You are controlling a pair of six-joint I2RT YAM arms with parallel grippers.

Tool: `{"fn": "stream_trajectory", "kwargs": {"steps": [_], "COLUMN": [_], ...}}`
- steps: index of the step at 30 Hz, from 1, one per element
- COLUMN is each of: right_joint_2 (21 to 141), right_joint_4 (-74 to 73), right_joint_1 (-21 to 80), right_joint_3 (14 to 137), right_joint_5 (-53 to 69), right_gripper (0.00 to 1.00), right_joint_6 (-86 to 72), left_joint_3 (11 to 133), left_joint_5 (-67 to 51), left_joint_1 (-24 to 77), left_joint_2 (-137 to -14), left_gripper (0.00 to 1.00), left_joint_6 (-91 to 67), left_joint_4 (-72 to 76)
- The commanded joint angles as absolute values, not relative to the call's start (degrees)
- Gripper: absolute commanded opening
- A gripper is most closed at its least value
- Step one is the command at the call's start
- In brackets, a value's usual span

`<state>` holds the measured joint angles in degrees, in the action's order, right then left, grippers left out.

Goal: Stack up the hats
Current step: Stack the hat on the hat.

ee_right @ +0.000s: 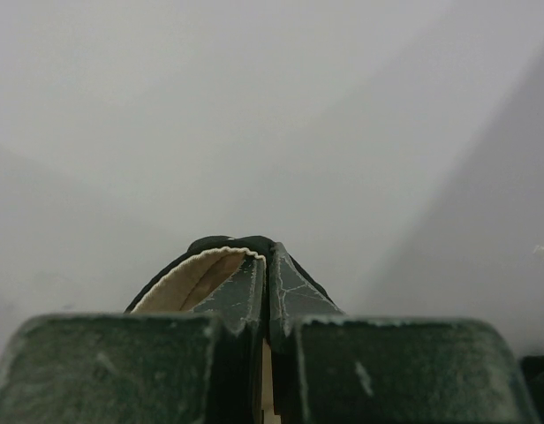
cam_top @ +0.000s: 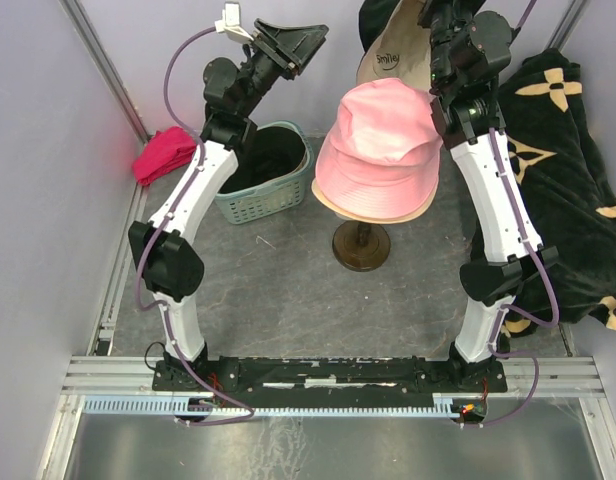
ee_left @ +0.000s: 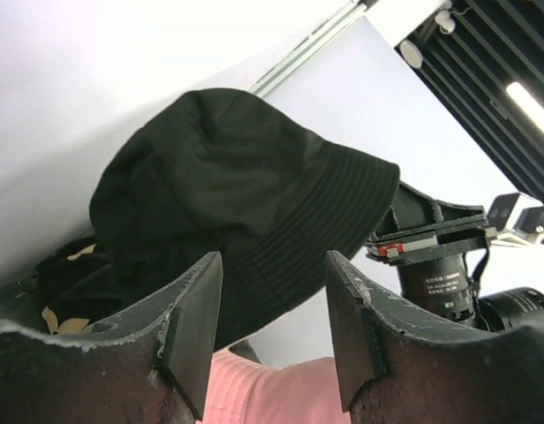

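A black bucket hat [ee_left: 245, 194] with a cream lining is hanging in the air at the back, just above and behind the pink hat [cam_top: 380, 145]. The pink hat is sitting over a cream hat [cam_top: 378, 212] on the stand [cam_top: 361, 247] in the middle of the worktop. The right hand [ee_right: 268, 265] is clamping the black hat's brim, its arm reaching high. The left hand [ee_left: 272, 274] is raised facing that hat, fingers spread apart and gripping nothing.
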<state>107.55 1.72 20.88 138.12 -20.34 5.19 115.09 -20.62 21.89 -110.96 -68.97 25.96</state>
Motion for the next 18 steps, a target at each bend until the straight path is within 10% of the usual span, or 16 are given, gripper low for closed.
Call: {"fn": "stream_trajectory", "kwargs": {"steps": [1,18], "right_joint_2": [105.4,108.7], "right_joint_4": [4.0,0.0], "right_joint_1": [20.8,21.5], "right_joint_3": [139.5,145.0], "right_joint_5": [-18.8,-17.9], "right_gripper": [0.02,0.02], "right_joint_6": [4.4,4.5], "left_joint_3": [117.4,125.8], "left_joint_5": [-24.3,-37.2], "left_joint_1": [21.5,22.8], "left_joint_2": [-108.3,-110.1], "left_gripper": [0.58,0.68], "left_joint_6": [-64.5,-49.5], "left_joint_4": [24.9,12.4]}}
